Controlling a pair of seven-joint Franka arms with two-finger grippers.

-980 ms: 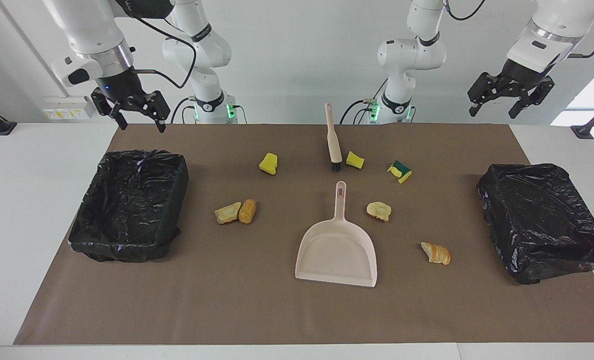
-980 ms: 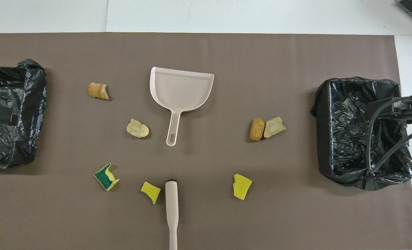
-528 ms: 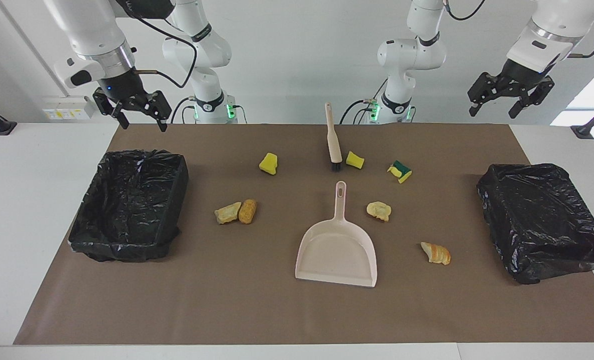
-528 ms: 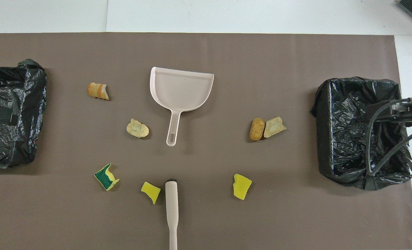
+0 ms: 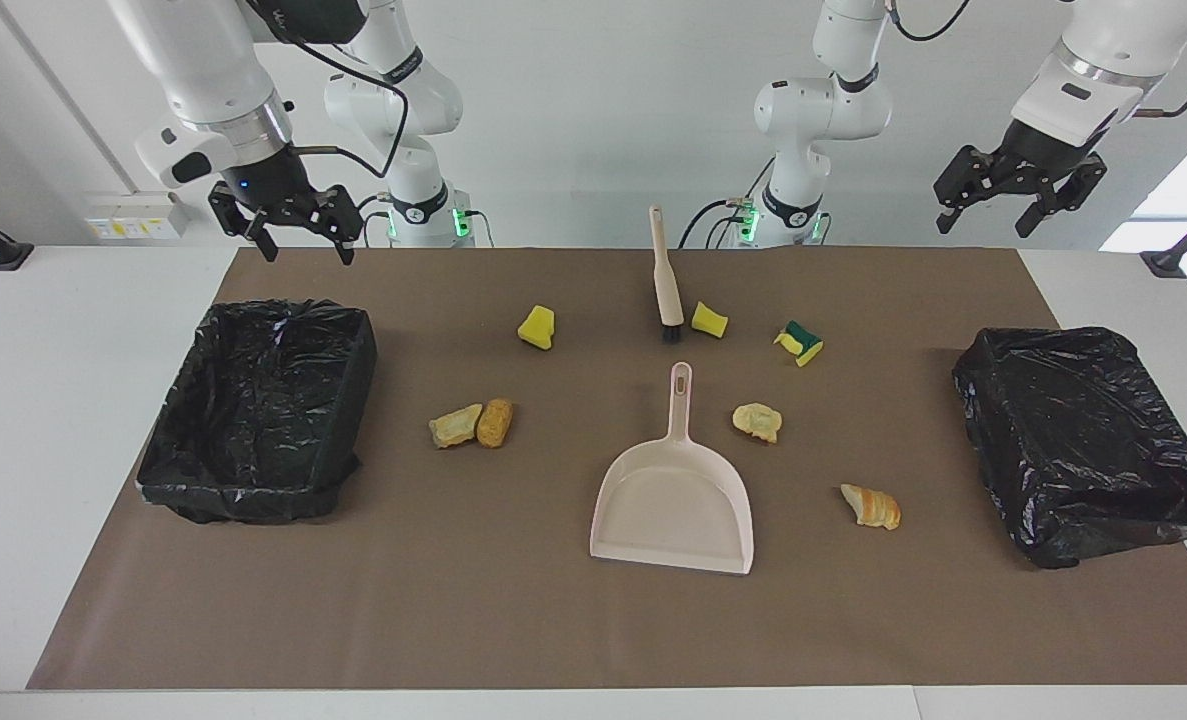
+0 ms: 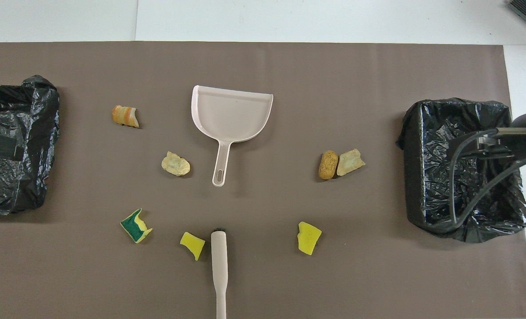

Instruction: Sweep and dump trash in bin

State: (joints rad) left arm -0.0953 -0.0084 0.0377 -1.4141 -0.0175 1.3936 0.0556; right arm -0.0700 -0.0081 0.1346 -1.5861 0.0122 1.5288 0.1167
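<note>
Both grippers show from the facing side: right gripper (image 5: 300, 232) open above the worktop's (image 5: 513, 620) edge, left gripper (image 5: 1019, 200) open, raised. Trash (image 5: 494, 422) lies scattered around the dustpan (image 5: 675, 505).

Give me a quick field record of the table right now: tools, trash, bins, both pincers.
brush: lying on the mat, handle toward the robots, untouched
dustpan: flat on the mat, empty, handle pointing at the brush
trash: seven scraps loose on the mat, none in the dustpan; one green-backed sponge piece
bins: two black-lined bins, one at the right arm's end, one at the left arm's end
right pincer: open, empty, raised above the mat's edge near its bin
left pincer: open, empty, raised, waiting
</note>
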